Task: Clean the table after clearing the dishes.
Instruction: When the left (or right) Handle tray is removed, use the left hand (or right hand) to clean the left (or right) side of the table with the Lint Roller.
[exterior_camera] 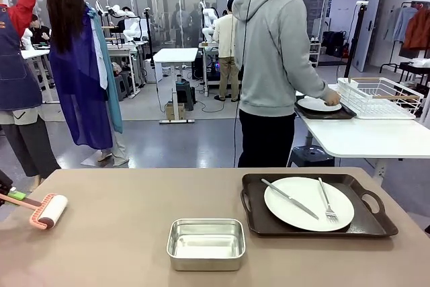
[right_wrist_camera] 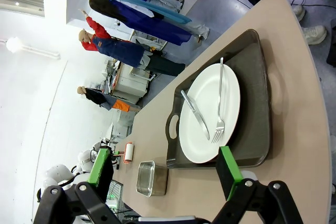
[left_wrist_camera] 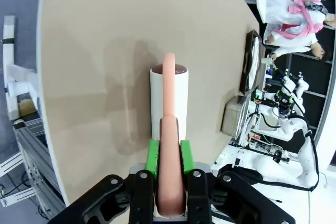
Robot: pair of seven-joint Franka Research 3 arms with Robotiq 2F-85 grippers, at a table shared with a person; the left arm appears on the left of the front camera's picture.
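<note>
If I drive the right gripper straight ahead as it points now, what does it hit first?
Most likely nothing on the table; the open right gripper is aimed above the dark tray and the white plate on it. Depth is hard to judge.

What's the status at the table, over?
Left gripper shut on roller, at left edge of table. Right gripper open near tray. Tray with plate not yet cleared. Tin mid-table, possibly obstructing.

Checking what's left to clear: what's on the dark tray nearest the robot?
A white plate with a knife and fork on it; the tray beneath it is hidden.
</note>
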